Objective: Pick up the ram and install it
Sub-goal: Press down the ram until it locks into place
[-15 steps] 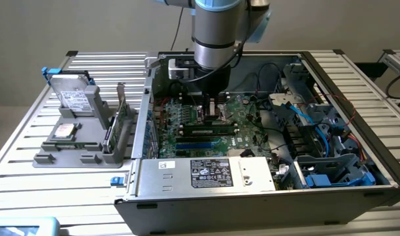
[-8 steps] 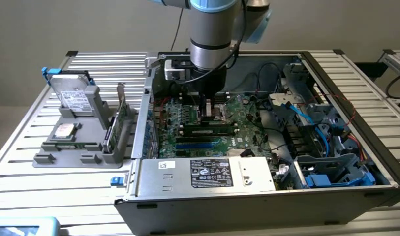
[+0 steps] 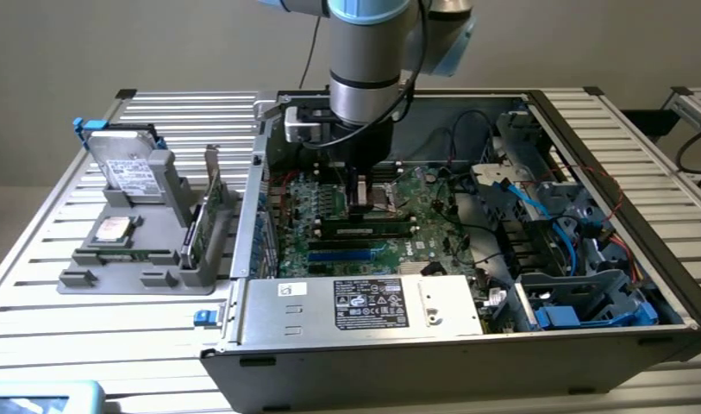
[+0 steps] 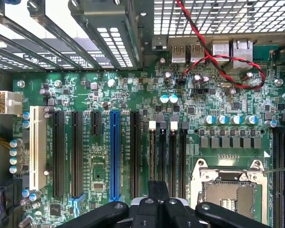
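Note:
The ram (image 3: 367, 231), a long thin dark-green stick, stands on edge in a black memory slot on the motherboard (image 3: 425, 185) inside the open computer case. My gripper (image 3: 356, 197) reaches down into the case just behind the ram, beside the processor socket (image 4: 228, 190). In the wrist view the gripper (image 4: 157, 187) is shut with nothing showing between its tips, and it hangs over the near end of the black memory slots (image 4: 173, 152). I cannot tell whether the tips touch the ram.
A grey fixture (image 3: 120, 276) at the exterior view's left holds a silver hard drive (image 3: 132, 168) and a green expansion card (image 3: 201, 220). The power supply (image 3: 362, 306) fills the case front. Blue cables (image 3: 535, 207) and drive cages crowd the right. Red-black wires (image 4: 213, 57) cross the board.

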Robot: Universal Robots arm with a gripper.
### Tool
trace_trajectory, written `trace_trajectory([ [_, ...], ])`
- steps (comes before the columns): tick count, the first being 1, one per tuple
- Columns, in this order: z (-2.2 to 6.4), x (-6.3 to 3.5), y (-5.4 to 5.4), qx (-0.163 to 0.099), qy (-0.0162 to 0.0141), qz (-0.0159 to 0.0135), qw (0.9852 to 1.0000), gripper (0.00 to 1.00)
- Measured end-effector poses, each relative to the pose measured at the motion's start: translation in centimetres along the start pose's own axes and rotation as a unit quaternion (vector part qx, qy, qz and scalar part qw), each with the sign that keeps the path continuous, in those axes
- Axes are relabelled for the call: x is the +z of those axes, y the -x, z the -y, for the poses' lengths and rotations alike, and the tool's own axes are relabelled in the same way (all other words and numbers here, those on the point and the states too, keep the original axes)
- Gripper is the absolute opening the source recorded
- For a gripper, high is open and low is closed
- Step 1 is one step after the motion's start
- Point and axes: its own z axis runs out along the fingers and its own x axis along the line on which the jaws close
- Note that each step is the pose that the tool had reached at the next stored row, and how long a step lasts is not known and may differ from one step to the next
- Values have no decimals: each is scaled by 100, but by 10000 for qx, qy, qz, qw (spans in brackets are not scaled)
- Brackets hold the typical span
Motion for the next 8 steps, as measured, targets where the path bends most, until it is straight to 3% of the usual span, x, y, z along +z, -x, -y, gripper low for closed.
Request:
trace_trajectory([
  [8,-6,10,8,-50,-30,-2,10000,11],
])
